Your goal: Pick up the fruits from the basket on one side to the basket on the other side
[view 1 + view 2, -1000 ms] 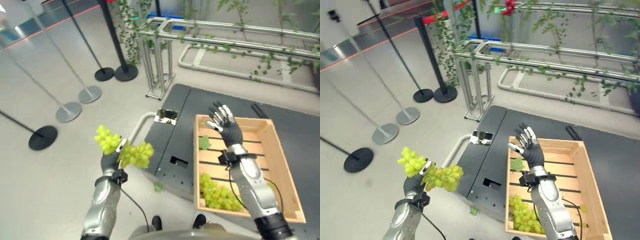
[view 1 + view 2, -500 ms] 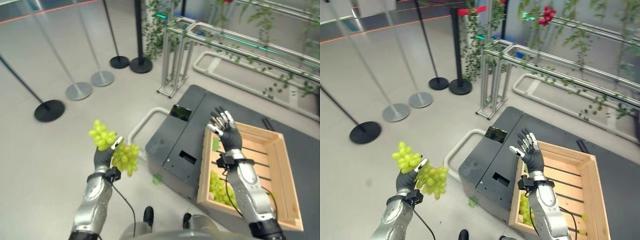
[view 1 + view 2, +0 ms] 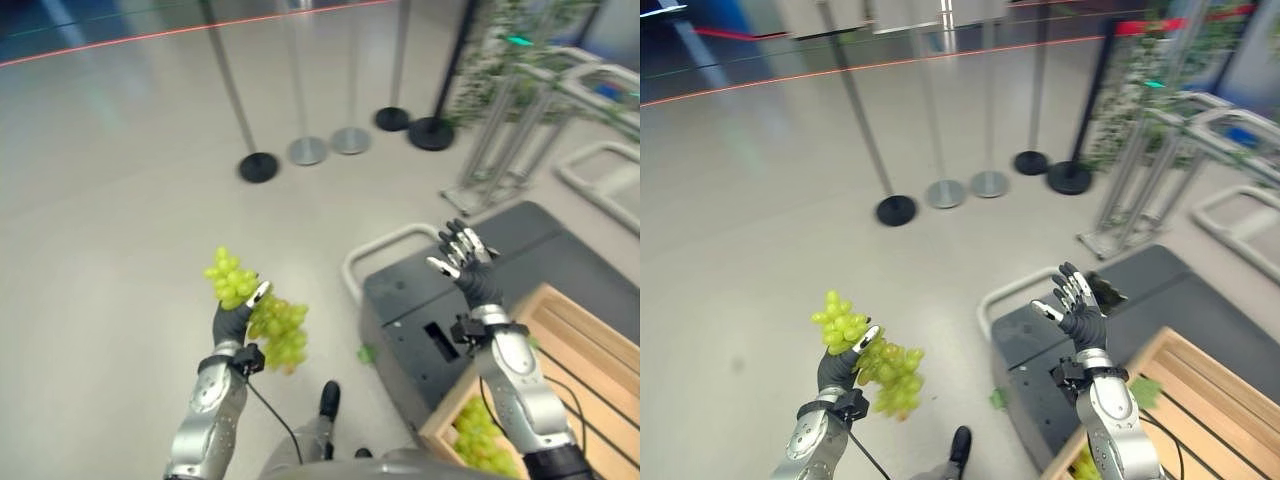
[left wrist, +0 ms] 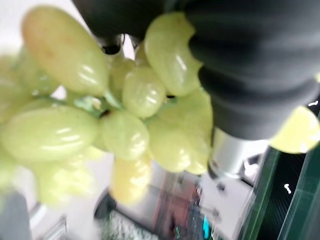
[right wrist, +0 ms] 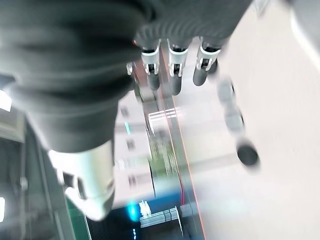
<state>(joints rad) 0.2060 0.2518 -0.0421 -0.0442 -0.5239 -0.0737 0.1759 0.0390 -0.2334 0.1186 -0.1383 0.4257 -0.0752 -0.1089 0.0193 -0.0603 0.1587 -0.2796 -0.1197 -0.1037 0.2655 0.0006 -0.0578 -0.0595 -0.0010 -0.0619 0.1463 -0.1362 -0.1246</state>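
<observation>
My left hand (image 3: 233, 323) is raised over the bare floor, shut on a bunch of green grapes (image 3: 262, 318) that spills out above and below its fingers. Close up, the grapes (image 4: 100, 115) crowd against that hand's dark cover. My right hand (image 3: 464, 262) is held up open with fingers spread, nothing in it, above the dark platform (image 3: 500, 270). A wooden slatted crate (image 3: 590, 375) sits at the lower right, with more green grapes (image 3: 478, 440) in its near corner.
Several stanchion poles with round bases (image 3: 258, 166) stand on the grey floor beyond. A metal frame with vines (image 3: 510, 150) rises at the upper right. A white tube rail (image 3: 385, 250) curves round the platform's edge. A loose leaf (image 3: 367, 353) lies on the floor.
The whole picture has swung to the left, so the crate slid to the lower right and more floor shows. Both hands keep their poses; the grapes stay in the left hand.
</observation>
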